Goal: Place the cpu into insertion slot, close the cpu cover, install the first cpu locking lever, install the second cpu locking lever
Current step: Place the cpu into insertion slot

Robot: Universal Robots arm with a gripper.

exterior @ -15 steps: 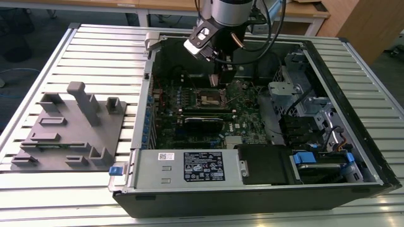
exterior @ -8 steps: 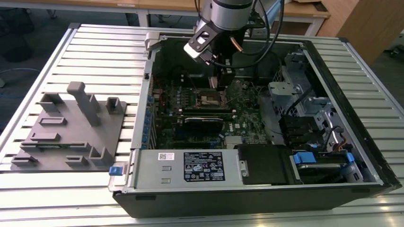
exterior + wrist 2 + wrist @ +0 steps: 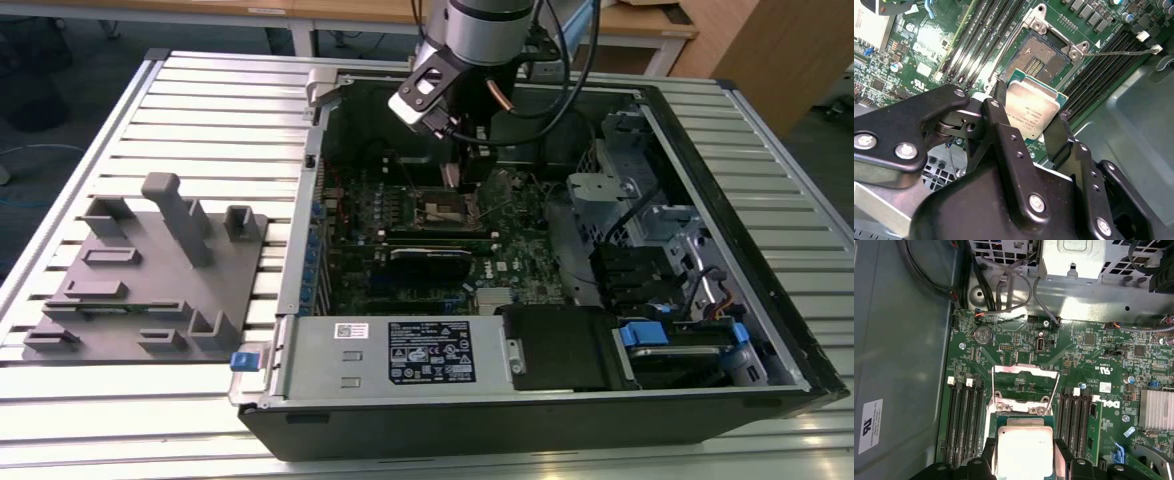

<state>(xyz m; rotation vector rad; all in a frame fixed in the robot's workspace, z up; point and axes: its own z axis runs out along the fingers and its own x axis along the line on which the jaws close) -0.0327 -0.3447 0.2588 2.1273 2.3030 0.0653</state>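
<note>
1. At the exterior view's left, a grey fixture plate (image 3: 147, 285) with upright blocks lies on the slatted table (image 3: 227, 100), just beside the open computer case (image 3: 534, 425).
2. Inside the case the green motherboard (image 3: 400, 265) lies flat.
3. The arm (image 3: 478, 30) comes down from above into the case. Its wrist points almost straight down, with a slight tilt, over the middle of the board.
4. The gripper (image 3: 451, 178) is clenched on the cpu (image 3: 1031, 110). The 2 black fingers (image 3: 1054, 132) press on opposite edges of the chip, and its silver top faces the camera in both wrist views.
5. The cpu hangs above the board at the edge of the insertion slot (image 3: 1039, 60) and is not seated. The slot's dark centre is bare.
6. In the first wrist view the cpu cover (image 3: 1024, 371) is swung open beyond the slot, and green board shows through its cut-out.
7. In the second wrist view 1 thin locking lever (image 3: 1124, 51) sticks out sideways, unlatched.
8. At the exterior view's right stands a metal cage (image 3: 607, 190).
</note>
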